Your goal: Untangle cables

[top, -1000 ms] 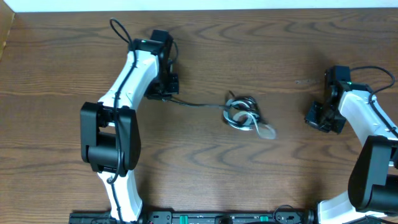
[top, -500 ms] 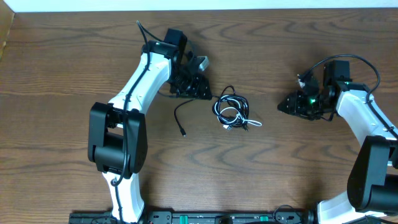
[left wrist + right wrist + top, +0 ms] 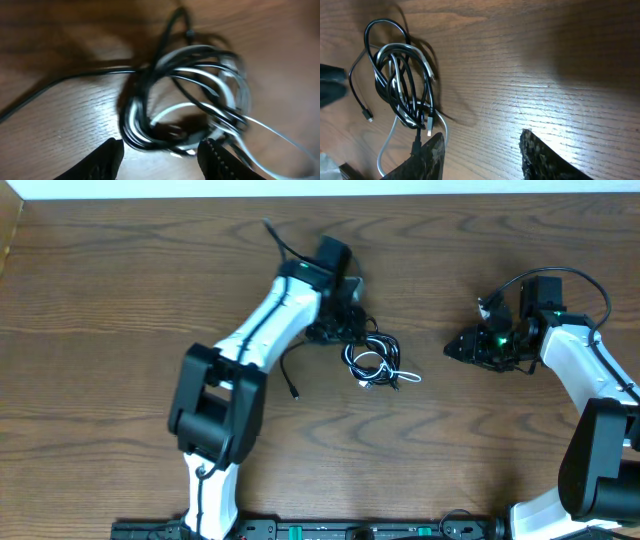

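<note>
Plainly, the left arm is the nearer one: the left fingers (image 3: 345,330) hover right at the upper-left edge of the bundle (image 3: 372,362), while the right fingers (image 3: 458,349) sit well apart from it across a stretch of bare tabletop (image 3: 120,270). In the left wrist view the two tips stand partly open with nothing between them, and the coil lies just ahead of them, flat on the wood. The right pair also stands apart and empty, with the bundle off to one side of their line in the right wrist view.

The bundle lies near the middle of the tabletop, a roundish knot with no clear long axis. The black cable (image 3: 90,74) and the white cable (image 3: 172,106) are looped through each other. A loose black tail trails out toward the left arm's side, and a thin white tail points toward the right arm.

My judgement is that the next grasp depends on those tails, with each arm taking the one that points its way
</note>
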Motion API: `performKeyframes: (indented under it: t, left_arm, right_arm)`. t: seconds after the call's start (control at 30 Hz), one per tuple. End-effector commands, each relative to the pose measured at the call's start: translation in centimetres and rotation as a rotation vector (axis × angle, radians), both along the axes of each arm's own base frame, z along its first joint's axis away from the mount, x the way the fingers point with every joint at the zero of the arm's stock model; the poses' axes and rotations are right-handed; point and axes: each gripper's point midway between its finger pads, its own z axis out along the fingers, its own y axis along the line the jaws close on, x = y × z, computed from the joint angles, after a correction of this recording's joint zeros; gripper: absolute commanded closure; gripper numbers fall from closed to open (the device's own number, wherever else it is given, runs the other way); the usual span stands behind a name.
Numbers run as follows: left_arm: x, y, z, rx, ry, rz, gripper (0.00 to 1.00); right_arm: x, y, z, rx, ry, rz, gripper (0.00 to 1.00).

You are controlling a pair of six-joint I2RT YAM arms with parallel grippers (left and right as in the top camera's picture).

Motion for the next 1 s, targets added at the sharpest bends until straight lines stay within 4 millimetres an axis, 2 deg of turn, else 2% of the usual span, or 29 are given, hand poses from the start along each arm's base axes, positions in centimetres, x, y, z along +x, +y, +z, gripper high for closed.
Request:
performKeyframes:
  t: [0.0,0.17,0.27,0.4,0.7,0.87,0.97]
  left_arm:
    - [1.2,2.3,-2.2,0.162,-0.018,0.133,0.47]
    - [1.7,1.7,-3.2,0.159,-0.032,0.131,0.48]
    - [1.5,1.6,-3.5,0.162,-0.026,0.126,0.58]
    - [1.3,1.2,-3.5,0.159,-0.026,0.115,0.65]
    - [0.2,0.0,-4.3,0.163,-0.027,0.079,0.66]
    - [0.2,0.8,-5.1,0.202,-0.041,0.086,0.68]
    - [0.4,1.5,-5.5,0.238,-0.058,0.092,0.76]
  right_arm:
    - [0.1,0.4,0.8,0.009,-0.016,0.004,0.53]
    - [0.0,0.4,0.8,0.008,-0.015,0.008,0.50]
    - [0.0,0.4,0.8,0.009,-0.014,0.008,0.50]
    - [-0.1,0.4,0.8,0.009,-0.012,0.008,0.50]
    - [-0.2,0.4,0.7,0.010,-0.005,0.007,0.47]
    - [-0.4,0.5,0.7,0.010,0.004,0.008,0.47]
    - [-0.4,0.5,0.7,0.010,0.005,0.008,0.47]
